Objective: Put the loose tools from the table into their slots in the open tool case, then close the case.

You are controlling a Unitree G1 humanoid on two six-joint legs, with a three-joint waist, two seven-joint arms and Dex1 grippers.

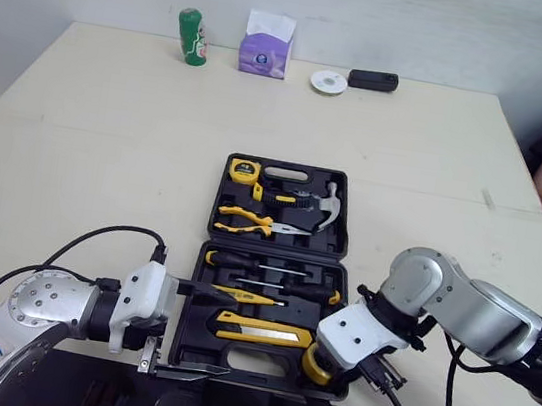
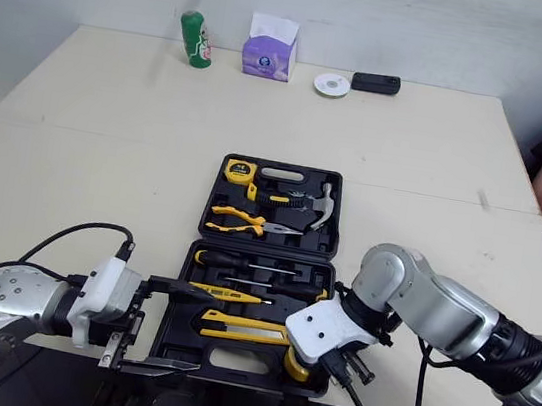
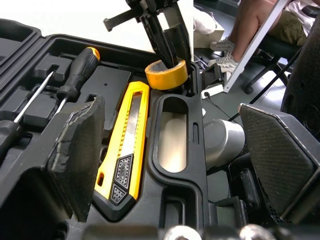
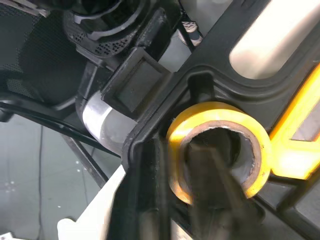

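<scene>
The open black plastic tool case (image 1: pixel 274 250) lies on the beige table (image 1: pixel 111 120), and the right gripper (image 3: pixel 170 47) pinches the wall of a yellow tape roll (image 3: pixel 167 78) at the case's near right corner. One finger goes into the core, where its tip is hidden, and the roll covers whatever slot lies beneath it. The left gripper (image 1: pixel 229 336) hovers spread wide at the case's near left edge, one finger over the yellow tester screwdriver (image 1: pixel 263 331) and the other outside the rim.
</scene>
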